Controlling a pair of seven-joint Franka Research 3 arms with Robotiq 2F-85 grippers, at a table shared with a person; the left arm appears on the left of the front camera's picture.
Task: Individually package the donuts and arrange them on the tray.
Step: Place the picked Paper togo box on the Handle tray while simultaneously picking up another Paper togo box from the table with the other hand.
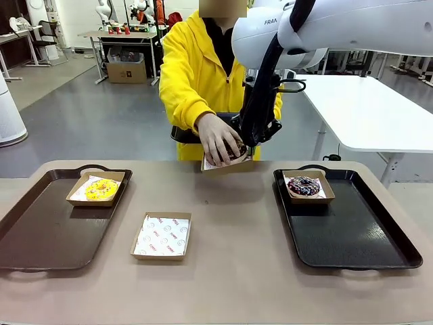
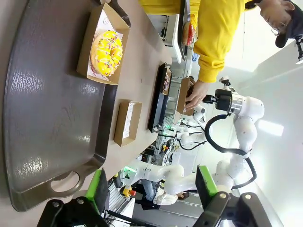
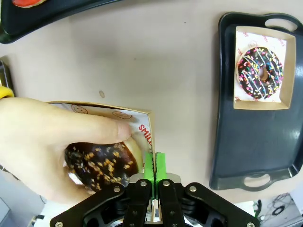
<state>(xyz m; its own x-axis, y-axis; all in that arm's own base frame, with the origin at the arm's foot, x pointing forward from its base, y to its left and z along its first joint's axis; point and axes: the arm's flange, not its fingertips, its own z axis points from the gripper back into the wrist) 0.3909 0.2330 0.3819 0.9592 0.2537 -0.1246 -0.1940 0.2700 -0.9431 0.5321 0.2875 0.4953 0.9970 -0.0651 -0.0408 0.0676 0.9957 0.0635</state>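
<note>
R gripper [image 3: 154,163] is clenched on the rim of the far box [image 3: 142,124], just beyond the empty box [image 1: 161,235]. The person's hand [image 1: 218,137] holds the choc donut [image 3: 102,165] in it. Best to keep the pinch steady, no tugging till the hand's clear. L gripper [image 2: 152,187] hangs released, left of the empty box. Yellow donut [image 1: 101,189] sits boxed to its left, sprinkle donut [image 1: 304,185] boxed to its right.

The counter [image 1: 230,223] bears a left tray [image 1: 40,230] along its left edge, a right tray [image 1: 358,237] along its right edge, and a box [image 1: 162,235] between them; a second box [image 1: 226,164] is held up above the far edge.
</note>
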